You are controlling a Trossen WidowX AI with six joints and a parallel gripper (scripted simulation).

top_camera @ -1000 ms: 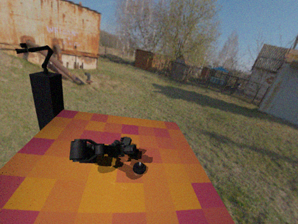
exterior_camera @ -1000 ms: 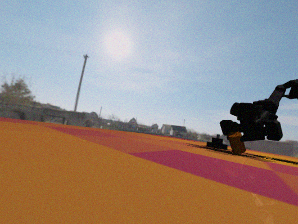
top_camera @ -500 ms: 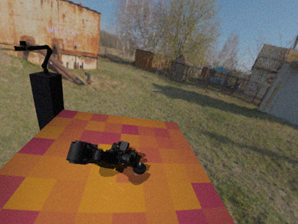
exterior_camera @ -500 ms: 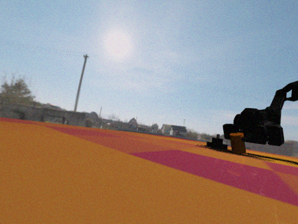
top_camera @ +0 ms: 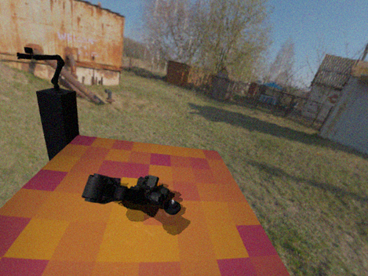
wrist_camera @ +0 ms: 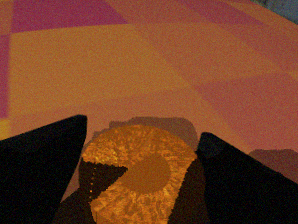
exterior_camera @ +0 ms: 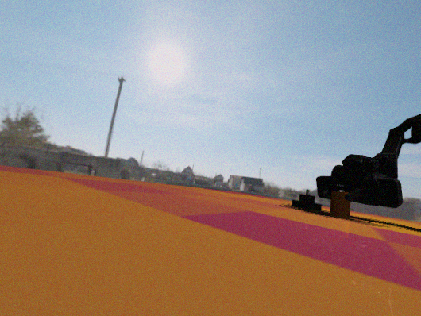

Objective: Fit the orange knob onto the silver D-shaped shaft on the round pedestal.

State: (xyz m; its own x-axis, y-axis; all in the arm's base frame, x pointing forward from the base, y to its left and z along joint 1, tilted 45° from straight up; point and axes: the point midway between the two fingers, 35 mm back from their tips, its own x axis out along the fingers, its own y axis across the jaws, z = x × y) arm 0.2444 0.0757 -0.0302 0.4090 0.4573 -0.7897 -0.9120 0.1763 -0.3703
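Observation:
The orange knob point(exterior_camera: 340, 205) point(wrist_camera: 139, 179) stands upright on the table, just right of the dark round pedestal point(exterior_camera: 307, 203) point(top_camera: 172, 207) and apart from it. A short shaft stub point(exterior_camera: 307, 193) sticks up from the pedestal. My gripper point(exterior_camera: 341, 190) point(wrist_camera: 144, 133) point(top_camera: 157, 202) is low over the knob, with a finger on each side of it. The fingers are open, with a gap showing beside the knob in the wrist view. In the top view the arm hides the knob.
The checkered orange and magenta table point(top_camera: 130, 248) point(exterior_camera: 159, 258) carries the arm's base point(top_camera: 96, 187). A black post with a camera arm point(top_camera: 57, 120) stands off the table's far left corner. Grass surrounds the table.

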